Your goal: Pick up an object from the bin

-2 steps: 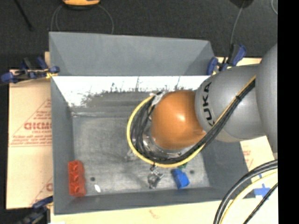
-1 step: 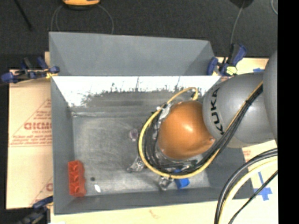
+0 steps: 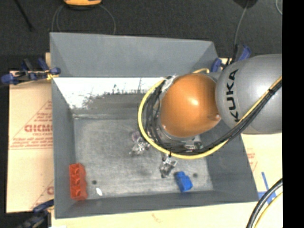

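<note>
The arm (image 3: 251, 94) reaches into the bin (image 3: 61, 141) from the right of the frame, its orange cover (image 3: 187, 106) ringed by yellow and black cables (image 3: 142, 122) and hanging over the right half of the floor. Below the cover the tool (image 3: 166, 166) points down near the floor in the lower middle of the bin. Whether it is open or closed cannot be told, and nothing can be made out in its grip. Nearest to it is a blue piece (image 3: 183, 181) — just to its lower right, by the front wall, lying apart from the tool. One finger of the tool shows at its upper left, near the middle of the floor. Well apart, in the lower left corner, a red block (image 3: 77, 180) rests against the left wall, with a tiny white bit (image 3: 99, 192) just beside it.
</note>
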You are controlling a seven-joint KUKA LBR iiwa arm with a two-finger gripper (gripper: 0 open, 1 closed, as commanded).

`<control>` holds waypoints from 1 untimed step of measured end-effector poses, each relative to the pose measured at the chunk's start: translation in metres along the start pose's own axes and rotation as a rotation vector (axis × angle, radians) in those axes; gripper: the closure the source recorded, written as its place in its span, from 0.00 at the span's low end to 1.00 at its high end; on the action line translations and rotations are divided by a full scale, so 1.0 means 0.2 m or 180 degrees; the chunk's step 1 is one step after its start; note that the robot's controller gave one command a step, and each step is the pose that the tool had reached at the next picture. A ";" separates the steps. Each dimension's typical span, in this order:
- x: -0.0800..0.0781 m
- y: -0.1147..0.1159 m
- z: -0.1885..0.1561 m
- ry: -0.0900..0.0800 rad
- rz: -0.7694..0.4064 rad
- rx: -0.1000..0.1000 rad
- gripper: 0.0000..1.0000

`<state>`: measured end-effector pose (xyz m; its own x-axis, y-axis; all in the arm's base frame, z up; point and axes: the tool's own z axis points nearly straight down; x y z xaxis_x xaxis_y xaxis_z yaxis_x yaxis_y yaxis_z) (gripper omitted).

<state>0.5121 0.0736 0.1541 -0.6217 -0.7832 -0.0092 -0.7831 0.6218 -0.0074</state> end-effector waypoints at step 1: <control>-0.14 -0.51 0.14 0.0011 -0.0379 -0.0004 0.00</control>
<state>0.6108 0.0320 0.1272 -0.5243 -0.8515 -0.0047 -0.8515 0.5243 -0.0069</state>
